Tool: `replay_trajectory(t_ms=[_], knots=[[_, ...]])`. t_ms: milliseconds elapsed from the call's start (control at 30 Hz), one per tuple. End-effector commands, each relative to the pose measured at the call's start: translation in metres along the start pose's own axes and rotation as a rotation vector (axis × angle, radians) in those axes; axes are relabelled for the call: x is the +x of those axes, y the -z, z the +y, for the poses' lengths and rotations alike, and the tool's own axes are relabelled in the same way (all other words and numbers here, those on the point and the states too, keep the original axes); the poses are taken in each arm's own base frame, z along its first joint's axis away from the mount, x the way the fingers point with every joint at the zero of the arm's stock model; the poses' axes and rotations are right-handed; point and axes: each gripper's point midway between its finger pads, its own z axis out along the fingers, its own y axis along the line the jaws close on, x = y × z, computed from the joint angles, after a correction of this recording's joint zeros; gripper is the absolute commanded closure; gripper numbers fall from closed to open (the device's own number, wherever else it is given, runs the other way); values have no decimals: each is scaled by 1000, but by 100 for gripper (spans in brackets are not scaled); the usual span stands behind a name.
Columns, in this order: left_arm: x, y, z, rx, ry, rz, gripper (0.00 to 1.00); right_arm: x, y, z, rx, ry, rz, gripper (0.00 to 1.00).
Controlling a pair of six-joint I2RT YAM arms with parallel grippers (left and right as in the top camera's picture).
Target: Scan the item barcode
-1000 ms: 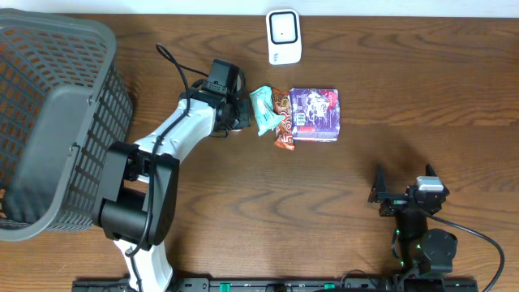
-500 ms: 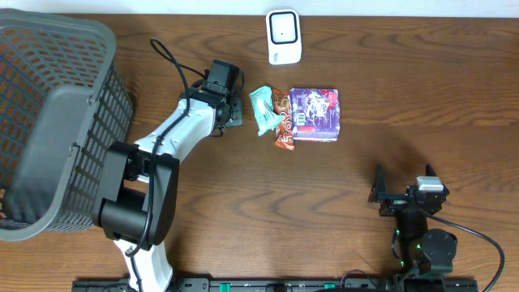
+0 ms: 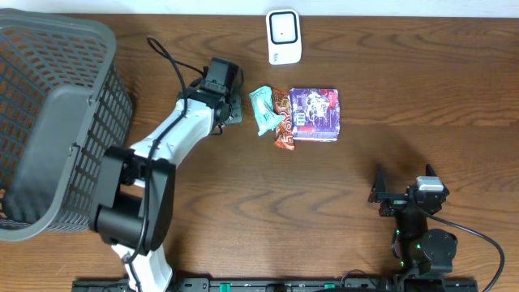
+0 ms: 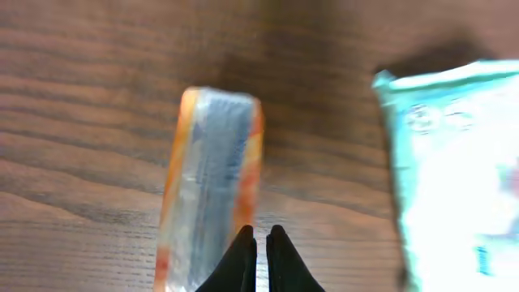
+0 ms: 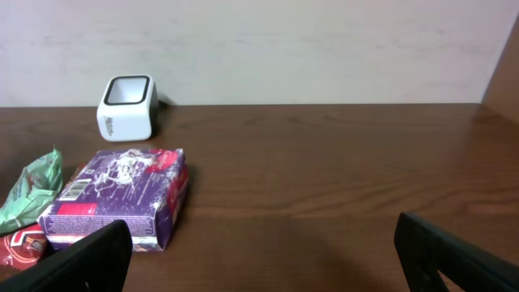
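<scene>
Since the scanner (image 3: 284,36) sits at twelve o'clock on the brown wood table (image 3: 243,211), I think the snacks lie just below it to be close. My left gripper (image 4: 258,243) is pinched shut on nothing, tips over an orange packet (image 4: 211,162), with a teal packet (image 4: 454,162) at three o'clock. My right gripper (image 3: 403,185) rests wide open at five o'clock. A pale wall (image 5: 259,49) stands behind.

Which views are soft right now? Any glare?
Left wrist: badly blurred, the orange-edged packet and teal packet both smeared, teal one washed out. Right wrist: purple box and scanner sharp, its own fingers dark and soft at the bottom corners. Overhead: sharp, even light, no glare.
</scene>
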Motion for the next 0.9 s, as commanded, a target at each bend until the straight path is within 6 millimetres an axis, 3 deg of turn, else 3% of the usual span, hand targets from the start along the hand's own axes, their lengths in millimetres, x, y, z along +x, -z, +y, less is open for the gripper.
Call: replay_trajectory(t_ms=[0, 133, 167, 267, 333, 567, 867], knots=[[-19, 32, -11, 57, 33, -74, 93, 0, 0, -1, 4, 14, 0, 1], [-21, 34, -10, 57, 34, -79, 92, 0, 0, -1, 3, 14, 0, 1], [-21, 34, -9, 53, 35, -80, 83, 0, 0, -1, 3, 14, 0, 1], [-24, 34, -1, 19, 33, -95, 27, 0, 0, -1, 3, 14, 0, 1], [-26, 34, 5, -3, 33, -100, 13, 0, 0, -1, 4, 14, 0, 1], [-19, 24, 17, -27, 22, -70, 11, 0, 0, -1, 3, 14, 0, 1], [-3, -4, 23, -58, -20, -5, 11, 0, 0, -1, 3, 14, 0, 1]])
